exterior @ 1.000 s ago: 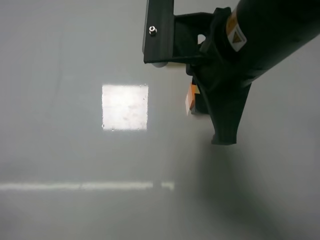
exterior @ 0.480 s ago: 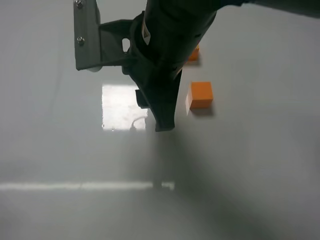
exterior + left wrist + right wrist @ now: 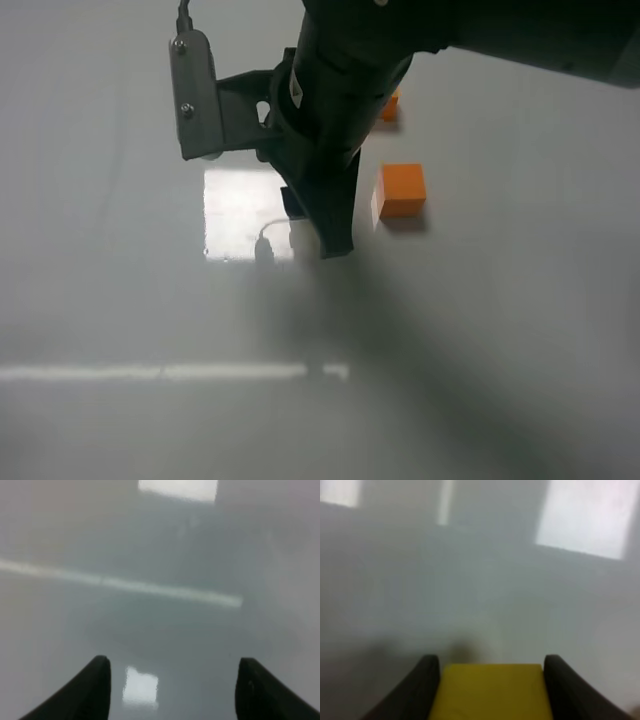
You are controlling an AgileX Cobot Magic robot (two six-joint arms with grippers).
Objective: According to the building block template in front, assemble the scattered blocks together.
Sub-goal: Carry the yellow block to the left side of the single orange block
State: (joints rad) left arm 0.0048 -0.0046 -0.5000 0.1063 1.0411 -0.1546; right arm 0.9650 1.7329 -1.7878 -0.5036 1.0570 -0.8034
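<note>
Up close, your left gripper [image 3: 174, 661] hangs over the bare grey table [image 3: 520, 330] with its two dark fingers [image 3: 97, 687] spread wide and nothing between them; the high camera does not catch it. Your right gripper [image 3: 491, 659] pinches the yellow cube [image 3: 490, 690]. The block fills the gap and meets a finger [image 3: 420, 685] on each side. Its leading edge runs straight across from finger to finger, so it sits square in the grip and not skewed. Being a cube, it has no long axis to report.

From the high camera, a thin strip of light [image 3: 150, 372] crosses the table nearest the robot. Beyond it, your right arm reaches in from the right and across the middle. Its gripper points down at the edge of a bright square of glare [image 3: 235, 215], and a metal bracket [image 3: 195, 95] juts from its wrist. The yellow cube is hidden under the arm in this view.

Just to the right of that gripper, and apart from it, the orange cube [image 3: 402, 190] lies flat on the table. Its edges run about square with the frame, and a paler side faces the gripper.

Farther back, only an orange corner of the template bar [image 3: 390, 105] peeps out from behind the arm. You cannot tell which way its long axis runs.
</note>
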